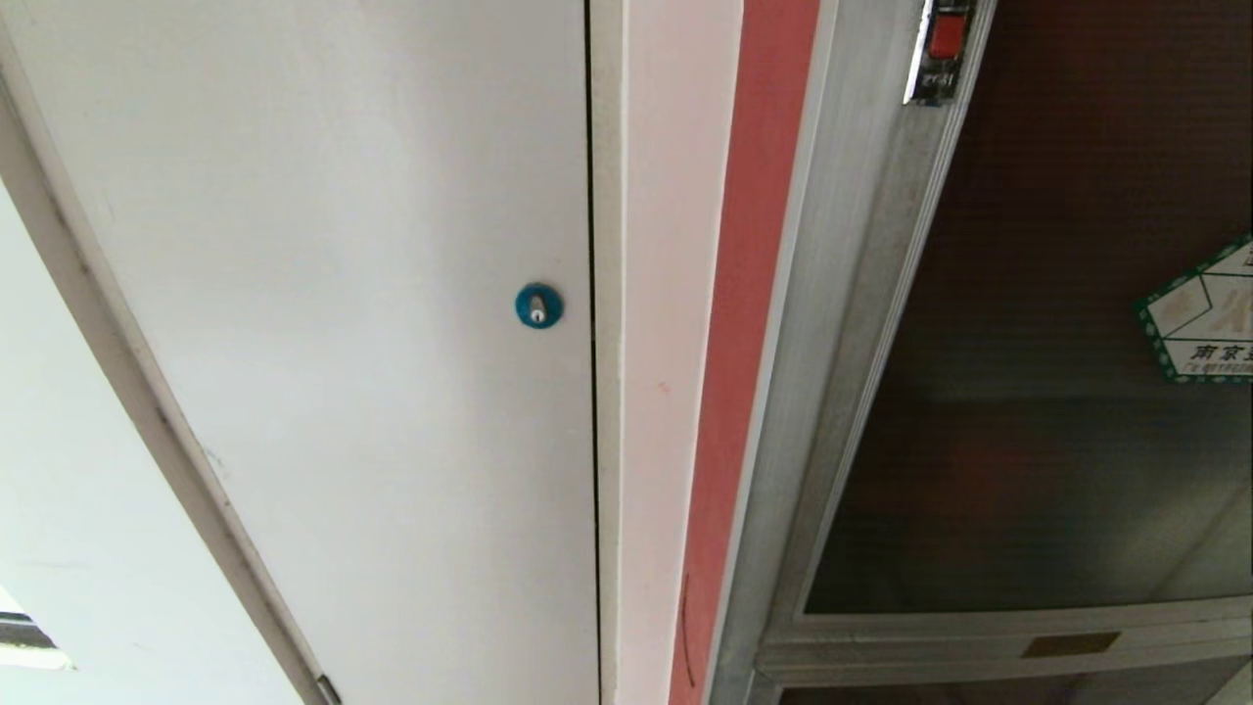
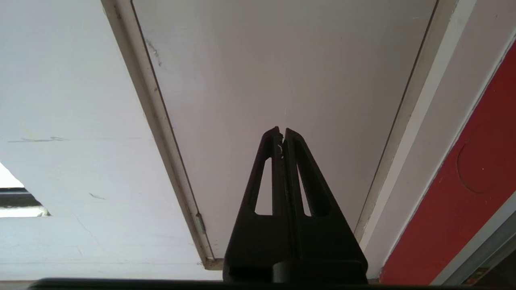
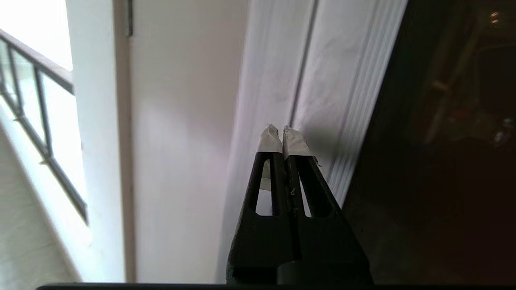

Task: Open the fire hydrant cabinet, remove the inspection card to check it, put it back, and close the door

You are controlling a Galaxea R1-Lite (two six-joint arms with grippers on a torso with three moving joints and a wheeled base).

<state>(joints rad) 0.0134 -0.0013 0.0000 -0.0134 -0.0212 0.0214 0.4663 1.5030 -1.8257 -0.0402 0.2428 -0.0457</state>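
Head view gives us a wall of doors and neither arm in sight: on the left the plain white door point(image 1: 323, 323) with its blue round lock point(image 1: 538, 305) near the closing edge, then a pale jamb and a red strip point(image 1: 749, 323), then the silver frame of the fire hydrant cabinet point(image 1: 832, 323) on the right. The door point(image 1: 1038, 411), that dark smoked-glass panel, sits closed in its frame, the small red latch point(image 1: 948, 34) up at its edge and the green-edged white sticker point(image 1: 1202, 313) cut off by the picture's right side. No inspection card can be seen through the glass; it is too dark to tell what is behind it. Over on the right wrist view, the right gripper point(image 3: 281, 131) points at the silver frame just beside the dark glass, its taped jaws pressed together with nothing between them; whether the tips touch the frame cannot be told. The left gripper point(image 2: 281, 132) hangs in front of the white door, jaws together too, empty.
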